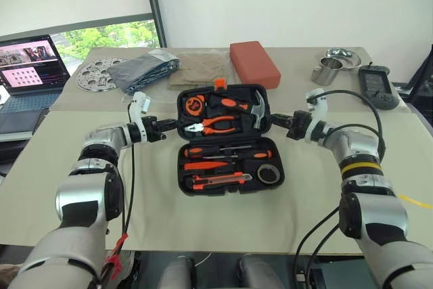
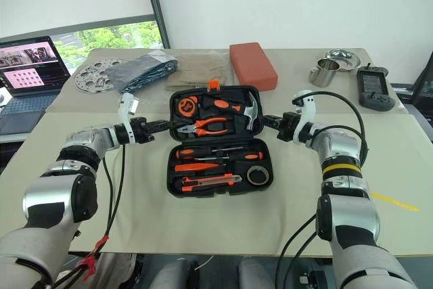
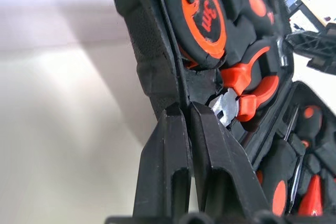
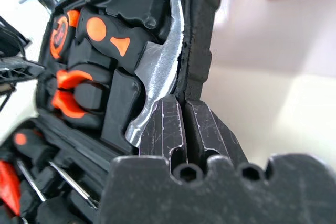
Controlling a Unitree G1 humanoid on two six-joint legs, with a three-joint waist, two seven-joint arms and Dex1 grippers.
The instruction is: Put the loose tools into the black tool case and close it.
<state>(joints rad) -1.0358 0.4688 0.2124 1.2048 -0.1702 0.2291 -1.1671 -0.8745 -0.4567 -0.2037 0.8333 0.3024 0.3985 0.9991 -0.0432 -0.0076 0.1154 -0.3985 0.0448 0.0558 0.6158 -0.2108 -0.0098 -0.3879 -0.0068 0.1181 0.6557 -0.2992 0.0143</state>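
Observation:
The black tool case [image 1: 224, 141] lies open in the middle of the table. Its near half holds orange-handled screwdrivers [image 1: 211, 165], the utility knife [image 1: 220, 181] and the grey tape roll [image 1: 268, 174]. The far half carries pliers [image 1: 218, 124], a hammer [image 1: 257, 107] and a tape measure [image 1: 195, 105], and it looks tilted up a little. My left gripper [image 1: 172, 125] is shut on the left rim of that far half, fingertips [image 3: 176, 121] pinching the edge. My right gripper [image 1: 274, 121] is shut on its right rim, fingertips [image 4: 170, 111] beside the hammer head [image 4: 157, 72].
A red-orange block [image 1: 254, 63] sits just behind the case. Folded cloths [image 1: 145, 69] and a perforated metal disc [image 1: 99, 74] lie at the back left, beside a laptop [image 1: 27, 65]. A metal cup [image 1: 327, 70] and a dark handheld device [image 1: 377, 86] are at the back right.

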